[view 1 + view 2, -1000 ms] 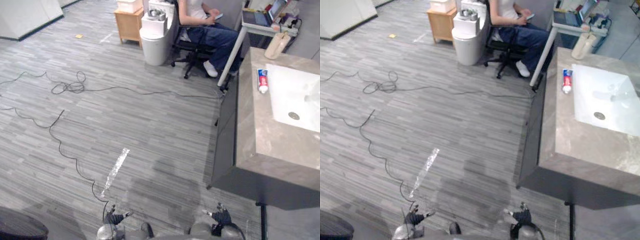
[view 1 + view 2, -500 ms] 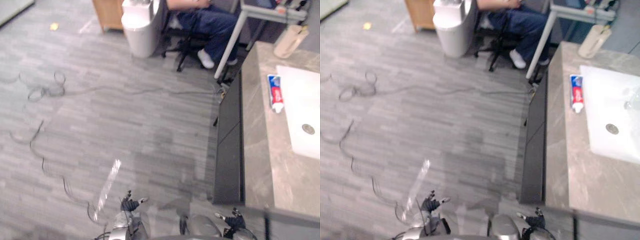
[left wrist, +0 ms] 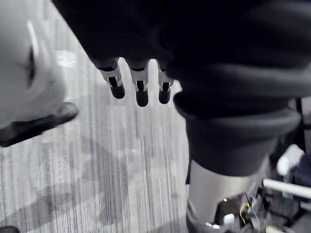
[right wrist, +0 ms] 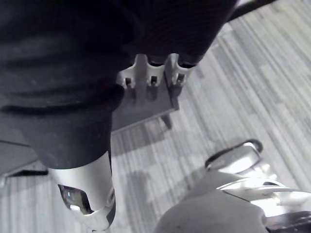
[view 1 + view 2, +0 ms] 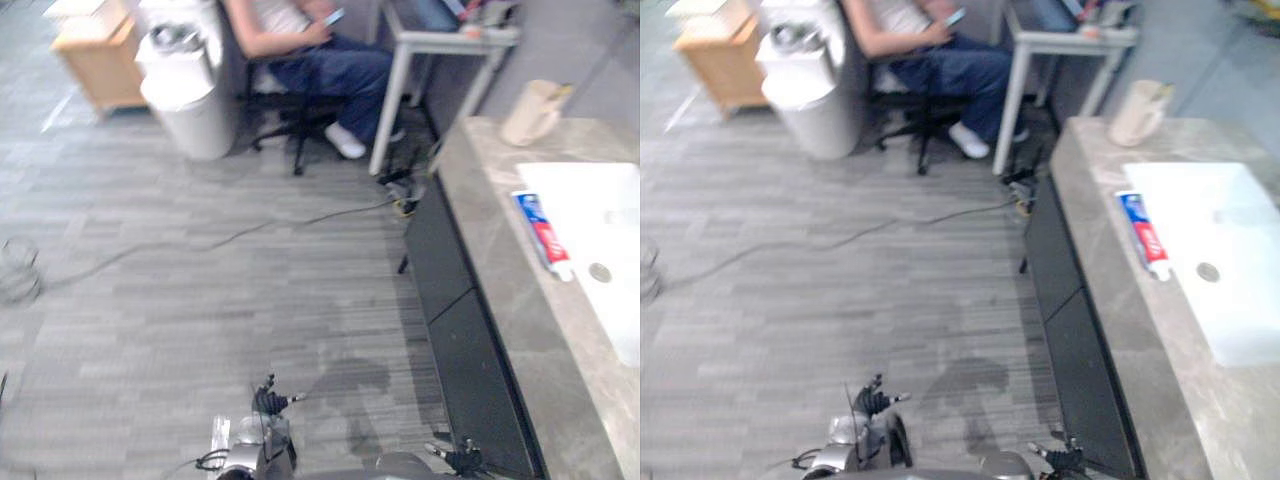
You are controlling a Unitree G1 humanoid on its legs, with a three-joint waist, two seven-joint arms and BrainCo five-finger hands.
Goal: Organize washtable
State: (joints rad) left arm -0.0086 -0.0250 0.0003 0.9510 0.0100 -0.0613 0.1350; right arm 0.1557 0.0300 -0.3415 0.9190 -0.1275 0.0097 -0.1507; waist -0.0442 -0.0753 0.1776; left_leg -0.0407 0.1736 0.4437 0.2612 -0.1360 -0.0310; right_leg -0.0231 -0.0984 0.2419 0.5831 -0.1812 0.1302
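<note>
The washtable [image 5: 497, 262] stands at the right, a grey stone counter over dark cabinet fronts, with a white sink [image 5: 588, 200] set into it. A red, white and blue toothpaste tube [image 5: 541, 235] lies on the counter at the sink's left rim. A beige cup-like container [image 5: 530, 112] stands at the counter's far end. My left hand [image 5: 270, 402] hangs low over the floor, fingers [image 3: 141, 91] straight and holding nothing. My right hand [image 5: 461, 460] hangs low by the cabinet front, its fingers [image 4: 153, 76] also straight and holding nothing.
A person sits on a black office chair [image 5: 300, 60] at the far side, beside a white table leg [image 5: 388, 100]. A white toilet [image 5: 190, 105] and a wooden cabinet [image 5: 95, 62] stand at the far left. A cable [image 5: 200, 245] crosses the grey plank floor.
The camera has swung round, so the whole picture has shifted and the washtable now runs along the right edge. Both hands still hang low with nothing in them.
</note>
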